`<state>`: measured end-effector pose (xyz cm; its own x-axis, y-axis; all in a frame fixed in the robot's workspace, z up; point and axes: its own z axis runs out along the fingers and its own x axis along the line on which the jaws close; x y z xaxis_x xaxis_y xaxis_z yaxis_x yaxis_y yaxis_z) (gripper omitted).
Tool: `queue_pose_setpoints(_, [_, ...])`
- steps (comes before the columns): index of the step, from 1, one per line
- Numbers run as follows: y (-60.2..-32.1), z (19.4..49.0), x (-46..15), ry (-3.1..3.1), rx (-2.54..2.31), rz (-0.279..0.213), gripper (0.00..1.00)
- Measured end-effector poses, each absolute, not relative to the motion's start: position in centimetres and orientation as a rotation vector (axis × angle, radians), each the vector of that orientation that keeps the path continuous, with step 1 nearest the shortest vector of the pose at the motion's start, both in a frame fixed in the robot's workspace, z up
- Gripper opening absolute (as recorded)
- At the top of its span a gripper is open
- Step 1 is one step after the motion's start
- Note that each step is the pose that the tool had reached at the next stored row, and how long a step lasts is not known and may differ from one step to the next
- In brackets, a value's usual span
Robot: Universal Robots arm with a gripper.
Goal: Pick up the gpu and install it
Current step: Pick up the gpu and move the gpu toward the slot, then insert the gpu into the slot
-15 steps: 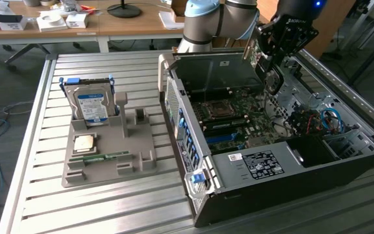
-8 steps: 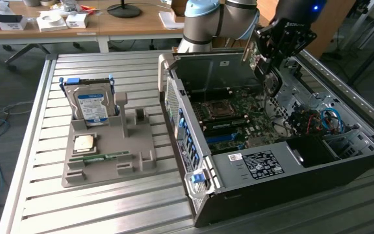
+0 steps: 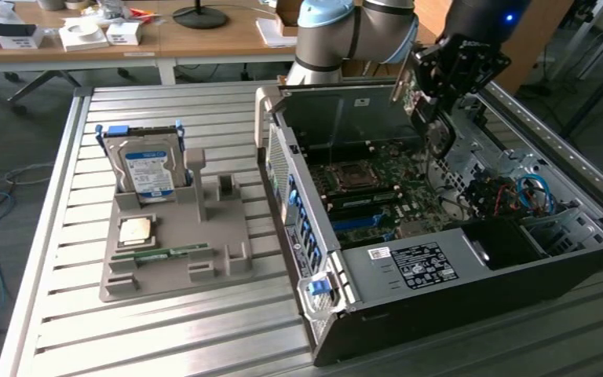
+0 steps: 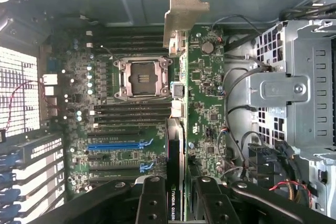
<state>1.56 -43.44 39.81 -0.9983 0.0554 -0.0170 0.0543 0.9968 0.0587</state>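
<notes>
Over the computer case (image 3: 490, 298): gpu (image 4: 175, 142) is held edge-on above the motherboard (image 4: 105, 150).
Gripper (image 4: 178, 195): fingers are clamped on the gpu.

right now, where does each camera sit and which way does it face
Exterior view: off the arm, raised, looking down over the slatted metal table at the open black computer case; the grey arm with pale blue caps and its black gripper show.
Wrist view: on the wrist, looking past the black fingers along the clamped dark gpu with silvery bracket onto the green motherboard.
Shared: the case, motherboard and gripper.
</notes>
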Motion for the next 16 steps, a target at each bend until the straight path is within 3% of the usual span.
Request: queue_pose_setpoints(16, [-43.43,39.79,1.59,3.121,0.072,0.091,0.26])
